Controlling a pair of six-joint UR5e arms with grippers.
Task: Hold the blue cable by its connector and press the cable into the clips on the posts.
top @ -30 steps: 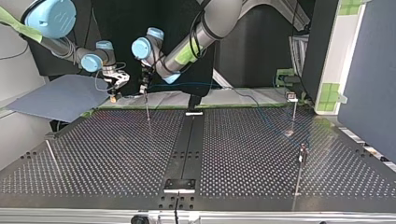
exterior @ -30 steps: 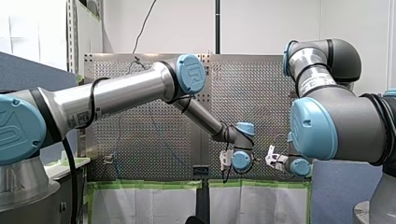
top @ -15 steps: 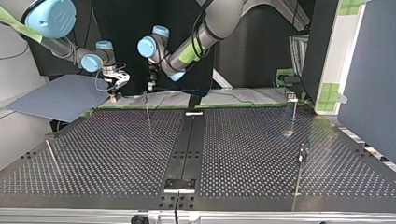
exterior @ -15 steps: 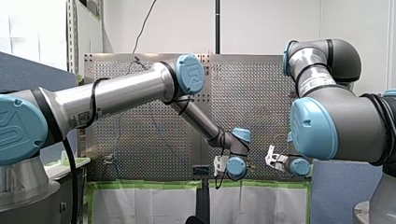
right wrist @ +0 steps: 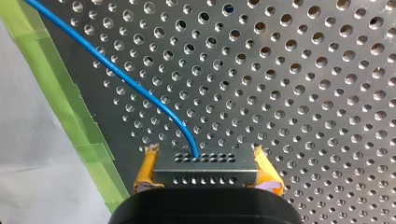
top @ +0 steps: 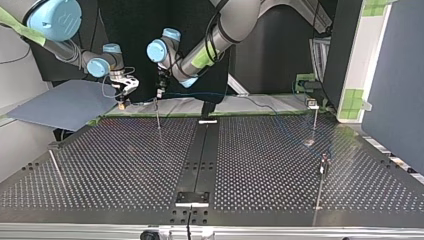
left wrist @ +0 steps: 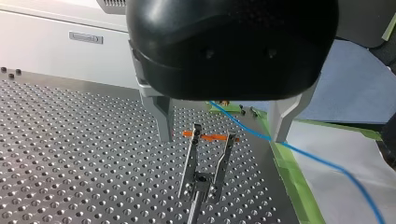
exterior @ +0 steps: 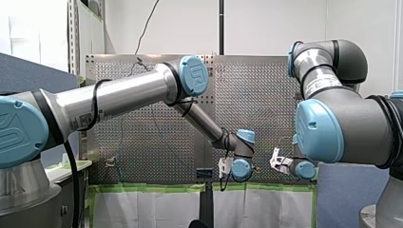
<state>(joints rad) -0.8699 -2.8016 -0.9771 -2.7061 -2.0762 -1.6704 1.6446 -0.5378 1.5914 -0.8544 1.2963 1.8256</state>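
My right end effector (right wrist: 206, 173) is clamped on the connector (right wrist: 205, 161), one yellow pad on each side. It sits low over the desk (top: 125, 165) near the taped edge, probably to anchor that end so the cable (right wrist: 140, 89) can be pulled taut and steered. From the connector the cable arcs away over the perforations toward the nearest post. My left end effector (left wrist: 222, 137) hangs there with its metal fingers apart and nothing between them but air. They straddle the clip (left wrist: 201, 179), which looks like the pose for pushing the cable down into the fork. In the left wrist view the cable crosses just beyond the clip's two prongs and beside one finger. It does not look seated, though the exact gap is hard to judge. By count there is one cable, one connector and two end effectors. The top view shows three upright posts (top: 314, 119), and a thin rod at that view's left may be a fourth. Only the nearest post's clip is clear enough to read; I judge none threaded yet.
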